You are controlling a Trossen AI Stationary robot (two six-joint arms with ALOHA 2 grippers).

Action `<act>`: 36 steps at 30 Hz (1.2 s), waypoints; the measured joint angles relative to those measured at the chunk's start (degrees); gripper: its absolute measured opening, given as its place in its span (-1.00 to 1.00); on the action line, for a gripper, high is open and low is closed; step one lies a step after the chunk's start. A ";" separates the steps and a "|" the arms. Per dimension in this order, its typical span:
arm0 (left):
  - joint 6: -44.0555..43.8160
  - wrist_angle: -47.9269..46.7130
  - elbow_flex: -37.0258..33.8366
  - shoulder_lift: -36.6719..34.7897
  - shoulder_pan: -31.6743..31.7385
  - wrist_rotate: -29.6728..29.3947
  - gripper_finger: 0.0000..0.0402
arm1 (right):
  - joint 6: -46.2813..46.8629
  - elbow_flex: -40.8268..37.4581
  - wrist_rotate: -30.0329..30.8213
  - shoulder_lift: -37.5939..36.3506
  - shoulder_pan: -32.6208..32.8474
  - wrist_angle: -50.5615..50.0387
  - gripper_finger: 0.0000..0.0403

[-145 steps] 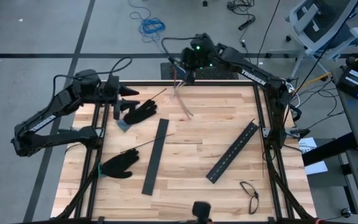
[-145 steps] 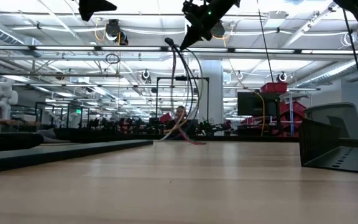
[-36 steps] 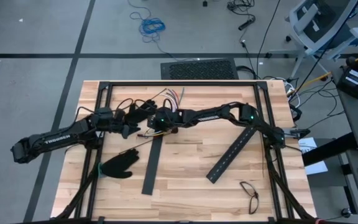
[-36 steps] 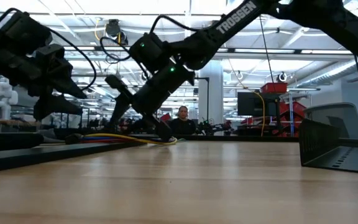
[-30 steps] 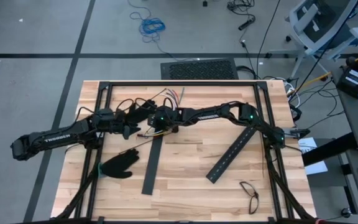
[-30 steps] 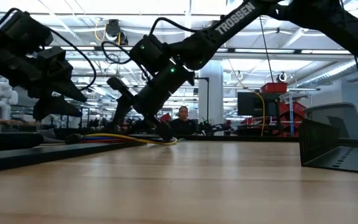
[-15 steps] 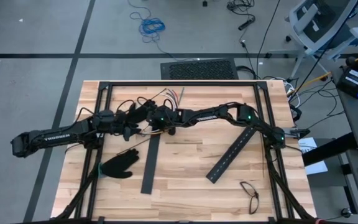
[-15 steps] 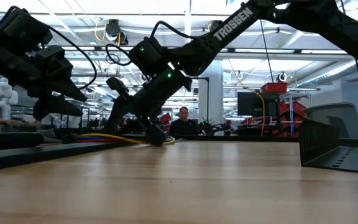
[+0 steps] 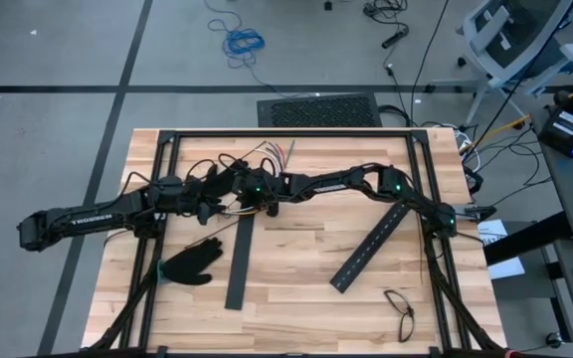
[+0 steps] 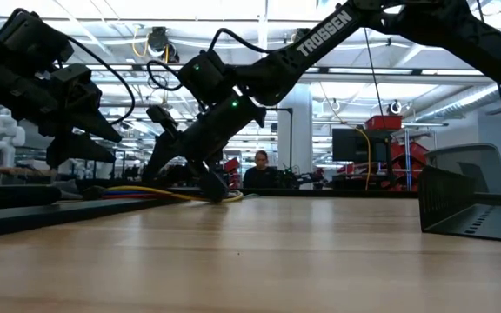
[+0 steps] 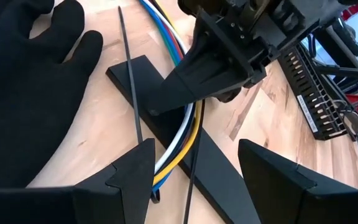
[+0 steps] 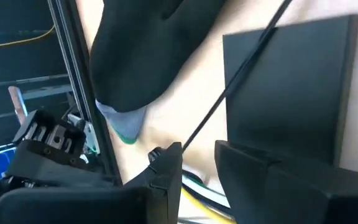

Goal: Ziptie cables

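Note:
The cables (image 11: 179,140), a bundle of white, yellow and blue wires, lie on the table and cross the far end of a flat black bar (image 9: 237,259). Their loose ends (image 9: 279,152) fan out toward the far edge. Two thin dark zipties (image 11: 129,81) (image 11: 190,177) lie beside them, one across the bar. My right gripper (image 9: 232,197) (image 12: 199,155) reaches in from the right, low over the bundle and part open. My left gripper (image 9: 207,204) (image 11: 196,149) hovers open just left of it, touching nothing. My right gripper has its two fingers over the cable bundle (image 11: 194,115) where it crosses the bar's far end; yellow and white wires (image 12: 197,186) show in the narrow gap. The fingers (image 10: 211,187) slant down from the table's right and lie across the bundle. The bundle rests slack on the table.
A black glove (image 9: 192,264) lies near the left edge and another (image 11: 30,93) close beside my left gripper. A slotted black bar (image 9: 371,244) lies to the right, glasses (image 9: 398,313) at the near right corner. The black frame (image 9: 286,132) borders the table.
My right gripper has rolled about its own long axis and edged a little along the cables toward my left gripper, staying low over the table. The cables stay flat on the table.

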 joint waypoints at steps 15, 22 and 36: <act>-0.57 0.92 0.02 -0.01 -0.04 0.02 0.13 | -17.38 7.33 -1.38 -1.07 -1.52 -11.58 -0.55; -0.53 1.57 0.04 -0.02 -0.03 0.38 0.13 | -37.22 13.03 -0.33 -1.25 -2.83 -22.53 -0.55; -2.30 9.26 1.69 -0.09 -0.04 7.38 0.13 | -119.28 24.06 8.34 -0.62 -3.27 -38.88 -0.55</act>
